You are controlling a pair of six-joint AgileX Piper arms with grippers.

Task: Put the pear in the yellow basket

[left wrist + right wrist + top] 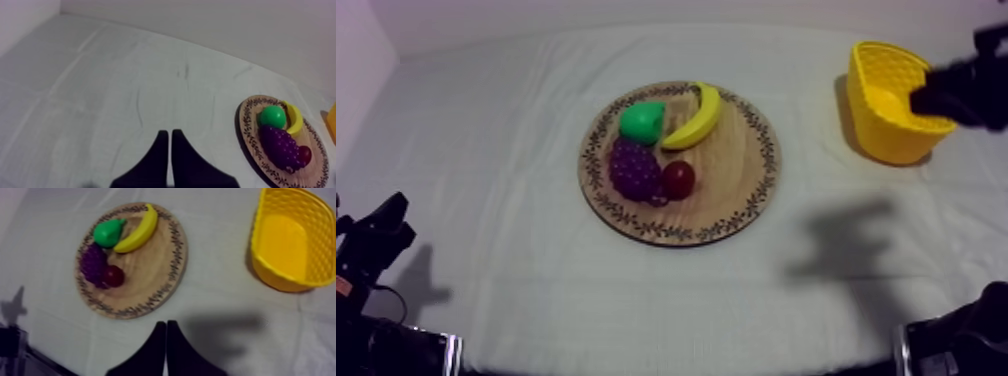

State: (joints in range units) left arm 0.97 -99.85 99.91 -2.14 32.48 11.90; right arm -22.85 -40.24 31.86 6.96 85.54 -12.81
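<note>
Left gripper [169, 134] at table's near left corner, fingers pressed together, empty; wooden board [736, 190] mid-table; grapes [634, 168] and small red fruit [678, 179] toward its near edge; pear [641, 121] at its far left edge, just beside banana [701, 115]; right gripper [166, 324] closed on nothing, near yellow basket [886, 140] at far right corner.

My bench [536, 290] sits under a grey-white cloth [486, 130], creased w/ faint fold lines, draped edge to edge. Plain pale wall [636, 15] runs along the far side. A 2nd wall [351, 60] closes off my left & meets it at the corner. Light is soft, dimmish. Blurry shadows [841, 240] lie on the cloth.
</note>
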